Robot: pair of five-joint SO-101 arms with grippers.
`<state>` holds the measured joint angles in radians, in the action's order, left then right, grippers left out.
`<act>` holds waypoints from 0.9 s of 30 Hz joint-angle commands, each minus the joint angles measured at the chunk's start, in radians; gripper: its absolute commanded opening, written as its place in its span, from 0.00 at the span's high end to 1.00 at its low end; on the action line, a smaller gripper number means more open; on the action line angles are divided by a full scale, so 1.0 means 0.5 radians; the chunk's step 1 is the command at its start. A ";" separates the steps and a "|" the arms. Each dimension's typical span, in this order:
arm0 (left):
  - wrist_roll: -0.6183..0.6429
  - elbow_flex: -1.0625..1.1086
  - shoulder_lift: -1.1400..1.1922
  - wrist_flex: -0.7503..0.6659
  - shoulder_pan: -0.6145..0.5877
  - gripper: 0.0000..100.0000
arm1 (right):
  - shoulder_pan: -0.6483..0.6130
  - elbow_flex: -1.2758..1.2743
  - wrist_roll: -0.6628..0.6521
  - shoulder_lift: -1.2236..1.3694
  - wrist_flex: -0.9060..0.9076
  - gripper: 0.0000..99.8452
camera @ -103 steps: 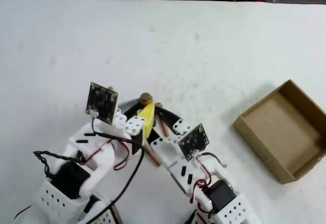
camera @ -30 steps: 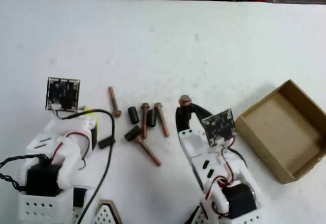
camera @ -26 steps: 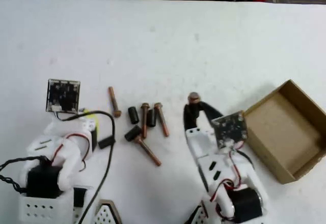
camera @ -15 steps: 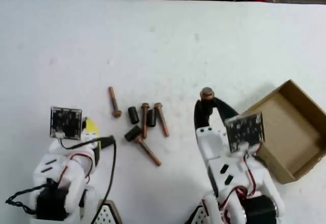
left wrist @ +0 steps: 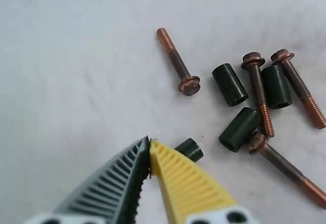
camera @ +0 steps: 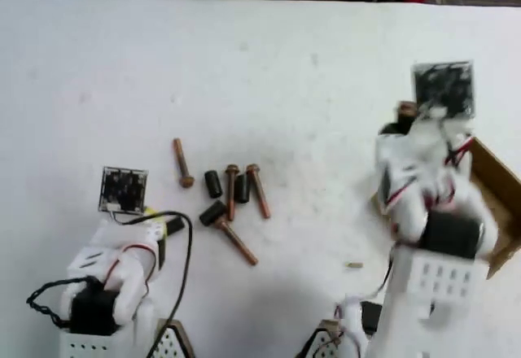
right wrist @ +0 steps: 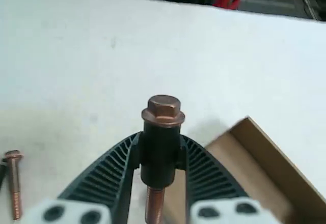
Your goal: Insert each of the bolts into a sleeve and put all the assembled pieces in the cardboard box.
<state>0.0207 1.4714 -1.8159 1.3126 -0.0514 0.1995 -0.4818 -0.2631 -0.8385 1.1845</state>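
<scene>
- Pincer, right (right wrist: 160, 141): clenched on assembled piece (right wrist: 159, 155), a black sleeve with a copper bolt through it; hexagonal head stands clear past the fingertips; threaded shank shows below the sleeve.
- Arm, right (camera: 427, 203): raised at the right side of the bench (camera: 309, 65), above the left edge of the cardboard box (camera: 498, 185); box open side up.
- Pincer, left (left wrist: 149, 157): closed tip to tip, nothing between the grey and yellow fingers; low over the bench; one loose sleeve (left wrist: 189, 148) lies just beside the yellow finger.
- Arm, left (camera: 114, 268): folded back at the near left of the bench.
- Bolts, loose (left wrist: 177, 62): four, flat on the bench between the two arms; one apart from the cluster, towards the left arm's side.
- Sleeves, further (left wrist: 230, 84): three, black, lying among the clustered bolts; one touching a bolt's head.
</scene>
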 commanded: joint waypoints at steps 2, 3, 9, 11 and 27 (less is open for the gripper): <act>-0.003 0.037 -0.014 -0.104 -0.014 0.98 | 0.318 0.123 -0.025 0.333 -0.207 0.98; -0.003 0.037 -0.014 -0.098 -0.014 0.98 | 0.370 0.123 -0.025 0.410 -0.244 0.98; -0.003 0.040 -0.014 -0.089 -0.014 0.98 | 0.566 0.123 -0.034 0.852 -0.284 0.98; -0.003 0.040 -0.014 -0.086 -0.014 0.98 | 0.600 0.126 -0.120 0.977 -0.284 0.98; -0.003 0.101 -0.014 -0.092 -0.014 0.98 | 0.695 0.123 -0.233 1.714 -0.655 0.98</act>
<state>0.0207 1.5298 -1.8144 1.2927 -0.0514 0.5401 -0.4772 -0.3583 0.0146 0.8884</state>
